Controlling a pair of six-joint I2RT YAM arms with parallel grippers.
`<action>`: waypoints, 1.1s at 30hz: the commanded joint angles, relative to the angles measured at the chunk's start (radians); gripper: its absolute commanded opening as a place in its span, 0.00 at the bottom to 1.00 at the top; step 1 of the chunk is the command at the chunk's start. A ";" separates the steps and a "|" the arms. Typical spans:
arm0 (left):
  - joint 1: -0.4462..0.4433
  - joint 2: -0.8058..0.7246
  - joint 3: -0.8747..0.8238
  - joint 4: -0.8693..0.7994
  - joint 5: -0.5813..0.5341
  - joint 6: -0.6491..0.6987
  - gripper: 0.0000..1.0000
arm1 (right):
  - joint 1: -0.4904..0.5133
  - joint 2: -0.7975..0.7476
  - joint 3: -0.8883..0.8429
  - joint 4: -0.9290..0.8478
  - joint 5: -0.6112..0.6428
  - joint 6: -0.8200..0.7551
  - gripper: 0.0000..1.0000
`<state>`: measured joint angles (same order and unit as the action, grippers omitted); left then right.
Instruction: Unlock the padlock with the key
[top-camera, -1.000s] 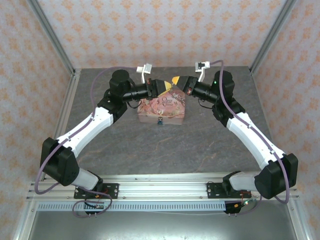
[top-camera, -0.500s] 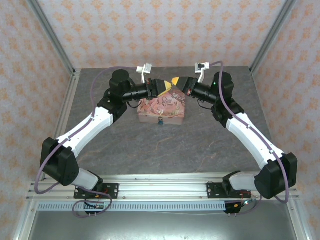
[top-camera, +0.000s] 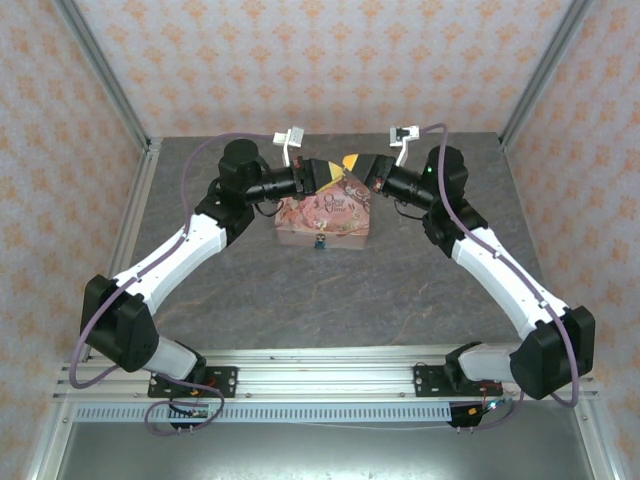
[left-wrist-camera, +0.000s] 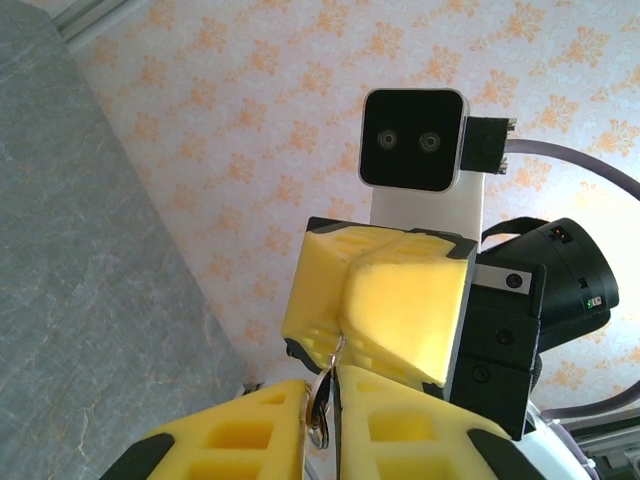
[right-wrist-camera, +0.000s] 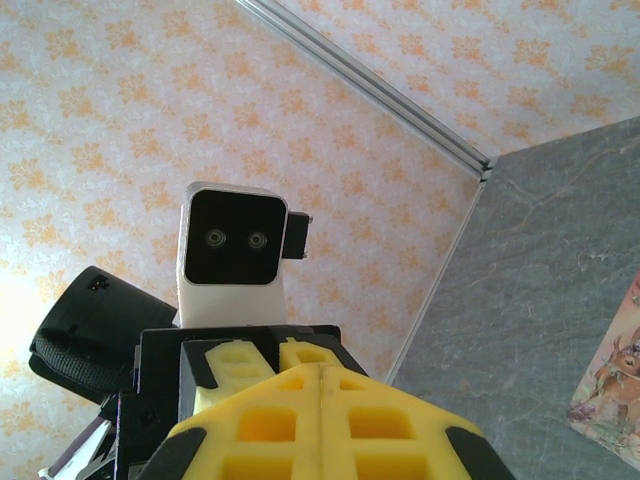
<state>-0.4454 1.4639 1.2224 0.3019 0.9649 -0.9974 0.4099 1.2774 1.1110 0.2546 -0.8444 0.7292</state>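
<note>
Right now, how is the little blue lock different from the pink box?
The padlock is tiny and teal-blue; the pink box is far bigger and covered in pictures. The padlock sits at the box's near side; the pink box lies behind it, farther back. Both are on the grey table.

**Key mostly hidden, padlock too small to read**

In the left wrist view the key (left-wrist-camera: 318, 420) is a silvery loop, mostly hidden between the fingers of the left gripper (left-wrist-camera: 322, 392), which the bottom edge cuts off. From above, the padlock (top-camera: 320, 243) is too small to judge its shackle. The right wrist view's right edge cuts off the pink box (right-wrist-camera: 612, 385).
</note>
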 joint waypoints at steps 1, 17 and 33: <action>-0.011 -0.029 0.014 0.023 0.009 0.009 0.15 | 0.007 -0.039 -0.015 0.024 0.021 -0.020 0.00; -0.021 -0.030 0.026 0.017 0.006 0.008 0.16 | 0.015 -0.040 -0.045 0.061 0.056 0.019 0.00; -0.030 -0.055 0.053 -0.093 -0.040 0.111 0.00 | 0.022 -0.064 -0.064 0.039 0.080 0.005 0.00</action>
<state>-0.4633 1.4612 1.2282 0.2668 0.9489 -0.9623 0.4194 1.2430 1.0626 0.2825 -0.7757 0.7483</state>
